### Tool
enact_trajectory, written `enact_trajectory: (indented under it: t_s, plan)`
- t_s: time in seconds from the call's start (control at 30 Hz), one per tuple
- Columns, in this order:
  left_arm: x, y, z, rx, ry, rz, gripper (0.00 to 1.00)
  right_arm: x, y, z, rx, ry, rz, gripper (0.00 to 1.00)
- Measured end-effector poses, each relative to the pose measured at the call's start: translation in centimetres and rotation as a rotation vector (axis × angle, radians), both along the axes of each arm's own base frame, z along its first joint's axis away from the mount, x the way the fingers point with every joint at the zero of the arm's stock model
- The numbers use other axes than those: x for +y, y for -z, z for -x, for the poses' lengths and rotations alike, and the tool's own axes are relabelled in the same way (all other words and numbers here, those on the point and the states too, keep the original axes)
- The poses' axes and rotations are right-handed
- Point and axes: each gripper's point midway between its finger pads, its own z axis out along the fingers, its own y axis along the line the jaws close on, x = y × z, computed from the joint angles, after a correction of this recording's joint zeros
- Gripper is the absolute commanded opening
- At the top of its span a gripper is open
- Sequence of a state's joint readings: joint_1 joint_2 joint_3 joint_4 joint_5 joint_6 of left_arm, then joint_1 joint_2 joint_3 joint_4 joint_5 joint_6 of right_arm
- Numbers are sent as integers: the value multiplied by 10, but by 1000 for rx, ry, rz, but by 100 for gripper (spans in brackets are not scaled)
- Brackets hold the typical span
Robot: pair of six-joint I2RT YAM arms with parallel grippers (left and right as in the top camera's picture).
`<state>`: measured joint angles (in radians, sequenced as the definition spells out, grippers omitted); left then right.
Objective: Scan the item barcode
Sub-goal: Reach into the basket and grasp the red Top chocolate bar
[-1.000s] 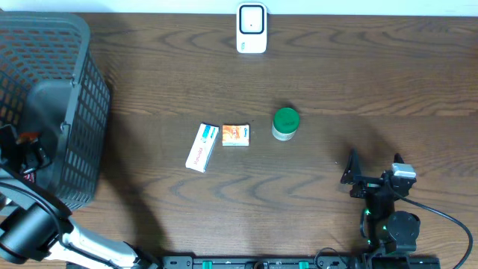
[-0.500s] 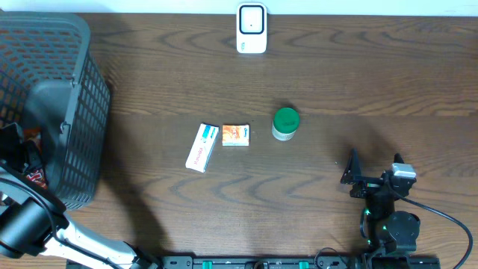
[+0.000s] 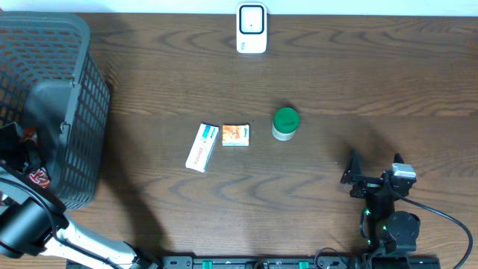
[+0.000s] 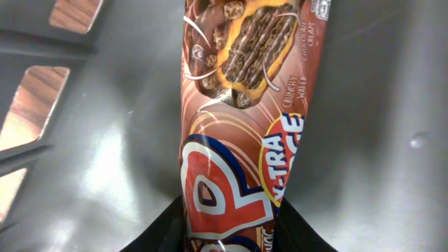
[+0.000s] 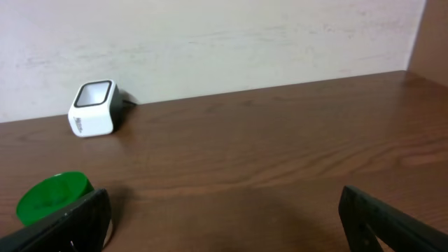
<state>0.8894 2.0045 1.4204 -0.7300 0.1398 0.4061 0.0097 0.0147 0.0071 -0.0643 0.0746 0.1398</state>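
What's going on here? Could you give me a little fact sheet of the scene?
Left hand: shut on a chocolate wafer pack inside the grey basket
Right hand: open, empty, above the table
Scanner: white, at the table's far edge
Loose items: green-lidded jar, orange box, white box, mid-table

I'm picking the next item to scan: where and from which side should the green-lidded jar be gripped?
Probably across its round body just below the lid, coming straight down: the green-lidded jar stands upright, lid up, apart from the orange box on its left, so fingers fit either side.
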Motion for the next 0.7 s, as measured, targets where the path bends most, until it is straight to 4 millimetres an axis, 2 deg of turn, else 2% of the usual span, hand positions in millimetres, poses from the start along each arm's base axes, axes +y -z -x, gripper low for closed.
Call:
enact_trajectory:
  t_s: [0.13,0.23,0.3,0.4,0.43,0.63,0.7]
  plan:
    - [-7,-7,-8,-54,-32,37,27,0,0,0,0,0,0,99]
    - [-14,-32,-17,-139,-34,44,27,0,0,0,0,0,0,99]
    - [-17,-66,-26,-234,-23,17,27,0,0,0,0,0,0,99]
    - [-28,-128,-35,-388,8,-40,27,0,0,0,0,0,0,99]
    - [-35,-154,-37,-453,22,-62,27,0,0,0,0,0,0,99]
    - [-79,-250,-36,-718,110,-105,27,0,0,0,0,0,0,99]
    - [-97,-276,-34,-796,140,-99,27,0,0,0,0,0,0,99]
